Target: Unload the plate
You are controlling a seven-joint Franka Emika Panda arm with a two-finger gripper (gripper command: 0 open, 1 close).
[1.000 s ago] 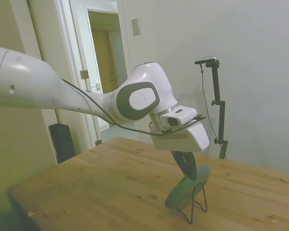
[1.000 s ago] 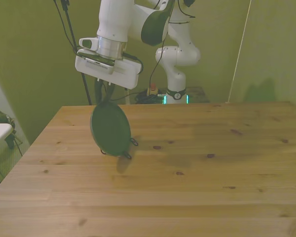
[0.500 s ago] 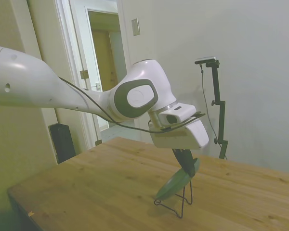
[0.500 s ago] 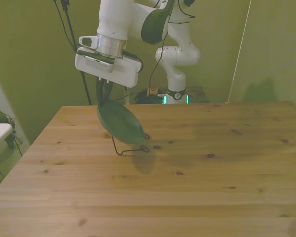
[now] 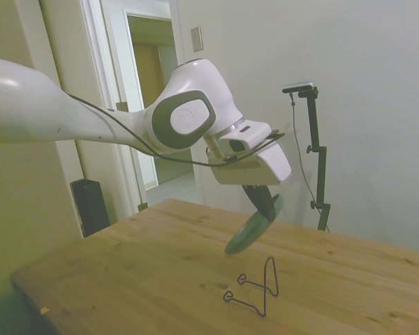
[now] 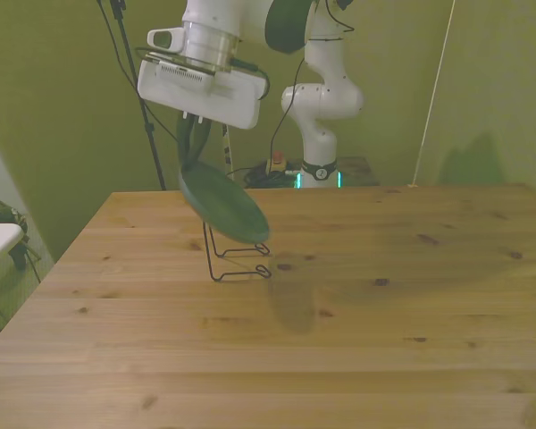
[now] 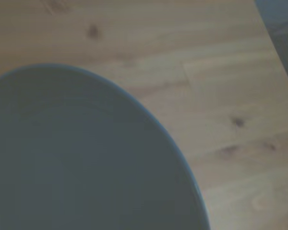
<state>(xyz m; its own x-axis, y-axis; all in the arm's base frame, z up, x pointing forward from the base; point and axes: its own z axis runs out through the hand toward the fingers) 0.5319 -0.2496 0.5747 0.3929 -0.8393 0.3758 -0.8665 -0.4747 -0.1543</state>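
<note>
Gripping the plate [image 5: 253,229] by its upper rim, the robot's hand [image 5: 264,204] holds it in the air above the desk [image 5: 160,272], the dark fingers pinched closed on the edge. A second ago the plate leaned in the thin black wire stand [image 5: 257,288]; half a second ago it was tipping out of the cradle; now it hangs free above the stand, with open air between its lower edge and the wire in the side view. That suggests the lift-out is done, and what remains is to carry the plate aside and set it down. In the front view the hand [image 6: 196,143] sits over the desk's far portion toward the front view's left, with the plate [image 6: 225,203] in front of the stand's upright loop [image 6: 216,250]. The disc is tilted rather than vertical: it slopes down and away from the gripped rim, its face turned partly up, and reads as a slanted oval. The wrist camera shows only the plate's [image 7: 77,158] smooth surface over bare wood.
</note>
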